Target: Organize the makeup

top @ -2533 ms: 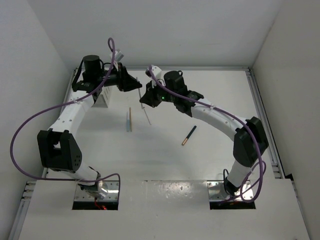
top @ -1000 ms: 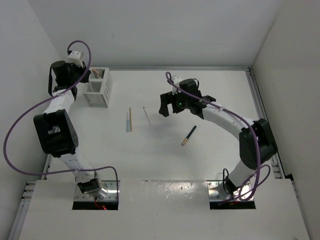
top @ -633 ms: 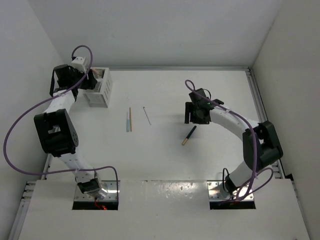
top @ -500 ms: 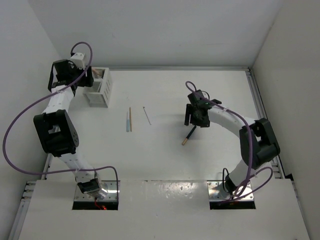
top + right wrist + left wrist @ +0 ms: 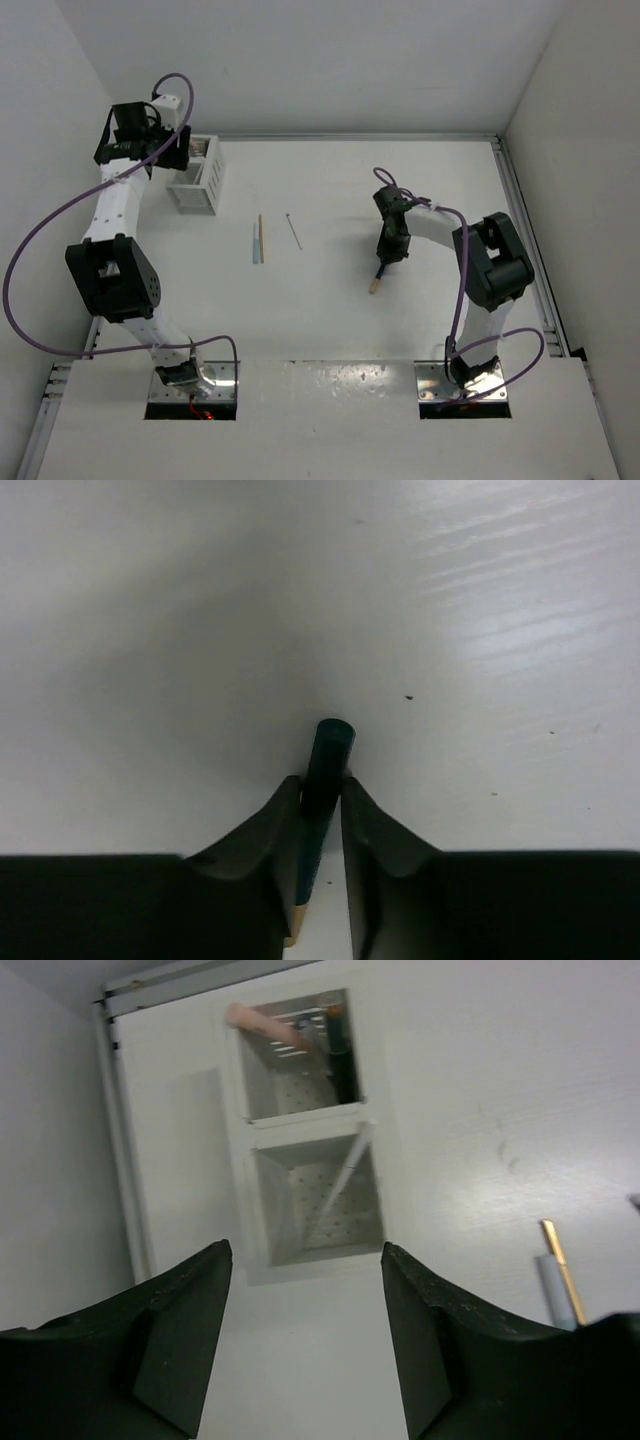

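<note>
The black pencil (image 5: 328, 748) sits right in the right end effector (image 5: 320, 798). Its two fingers (image 5: 262, 835) are drawn in narrow and press the barrel from both sides, so the pencil is gripped. One blunt dark end pokes out past the fingertips against the surface (image 5: 340, 330). From above, the pencil's copper tip (image 5: 373, 287) shows just clear of the end effector on the near side (only part of the barrel is hidden under the wrist).

The left end effector (image 5: 305, 1252) hangs over the white rack (image 5: 305, 1126) at the far left of the surface. Its fingers are spread wide with nothing between them. Seen from the left wrist, the rack shows two square compartments. The one farther from that camera holds a pink stick (image 5: 262, 1024) and a dark stick (image 5: 341, 1055), both leaning. The nearer one holds a pale white stick (image 5: 347, 1172) tilted across it.

Between the two arms, well apart from either end effector, three more pieces lie flat on the surface. A pale blue stick (image 5: 256, 244) and a tan stick (image 5: 261, 236) lie side by side, just about touching. A thin silvery stick (image 5: 294, 231) lies near them to the right, at a slight slant.
</note>
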### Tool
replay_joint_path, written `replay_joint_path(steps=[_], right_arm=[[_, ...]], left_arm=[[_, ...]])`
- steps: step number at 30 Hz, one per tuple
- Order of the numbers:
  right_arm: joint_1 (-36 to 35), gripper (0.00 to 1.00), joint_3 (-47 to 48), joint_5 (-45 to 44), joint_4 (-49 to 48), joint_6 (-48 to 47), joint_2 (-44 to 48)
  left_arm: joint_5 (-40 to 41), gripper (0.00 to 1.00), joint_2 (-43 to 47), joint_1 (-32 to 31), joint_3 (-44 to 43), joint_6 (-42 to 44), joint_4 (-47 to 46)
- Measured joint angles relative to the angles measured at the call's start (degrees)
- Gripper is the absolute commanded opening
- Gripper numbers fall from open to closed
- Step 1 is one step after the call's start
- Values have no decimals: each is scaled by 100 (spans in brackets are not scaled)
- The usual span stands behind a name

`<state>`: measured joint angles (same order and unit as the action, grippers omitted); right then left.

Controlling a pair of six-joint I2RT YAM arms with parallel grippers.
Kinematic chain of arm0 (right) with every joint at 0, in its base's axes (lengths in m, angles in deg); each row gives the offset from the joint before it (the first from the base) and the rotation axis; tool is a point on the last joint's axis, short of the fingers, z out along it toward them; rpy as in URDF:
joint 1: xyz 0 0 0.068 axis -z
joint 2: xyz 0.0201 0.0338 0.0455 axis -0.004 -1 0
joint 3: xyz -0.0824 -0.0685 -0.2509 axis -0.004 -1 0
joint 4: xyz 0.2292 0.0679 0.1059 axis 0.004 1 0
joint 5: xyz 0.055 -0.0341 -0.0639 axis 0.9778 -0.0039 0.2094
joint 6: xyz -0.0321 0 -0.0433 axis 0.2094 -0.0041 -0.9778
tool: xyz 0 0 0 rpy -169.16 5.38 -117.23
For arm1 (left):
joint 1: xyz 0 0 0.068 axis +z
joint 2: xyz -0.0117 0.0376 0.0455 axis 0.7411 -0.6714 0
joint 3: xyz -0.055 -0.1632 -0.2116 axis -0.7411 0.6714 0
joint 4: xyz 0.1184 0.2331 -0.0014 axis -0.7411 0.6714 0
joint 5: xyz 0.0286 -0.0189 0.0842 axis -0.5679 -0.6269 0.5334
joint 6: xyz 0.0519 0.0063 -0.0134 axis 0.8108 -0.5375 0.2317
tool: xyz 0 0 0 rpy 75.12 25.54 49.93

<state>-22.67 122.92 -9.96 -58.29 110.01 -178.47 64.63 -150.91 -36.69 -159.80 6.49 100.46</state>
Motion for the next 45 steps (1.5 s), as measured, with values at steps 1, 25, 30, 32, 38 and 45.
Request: replay_joint_path(steps=[1,25,30,32,38,45], right_arm=[[26,8,26,61,-20,20,-24],[-765,0,1733,2693,-3683,-1853,857],[-883,0,1676,2863,-4245,-1449,831],[-903,0,1628,2870,-4371,-1364,831],[-981,0,1196,2865,-4701,-1067,831],[-1001,0,922,2826,-4911,-780,820]], left_arm=[[-170,67,4,-15,-57,2,136],[-3657,96,-2,-2730,-153,-31,1182],[-3724,96,-2,-2730,-179,-208,1073],[-3724,94,-2,-2721,-179,-334,984],[-3768,33,-2,-2688,-94,-525,752],[-3853,2,-4,-2553,162,-621,647]])
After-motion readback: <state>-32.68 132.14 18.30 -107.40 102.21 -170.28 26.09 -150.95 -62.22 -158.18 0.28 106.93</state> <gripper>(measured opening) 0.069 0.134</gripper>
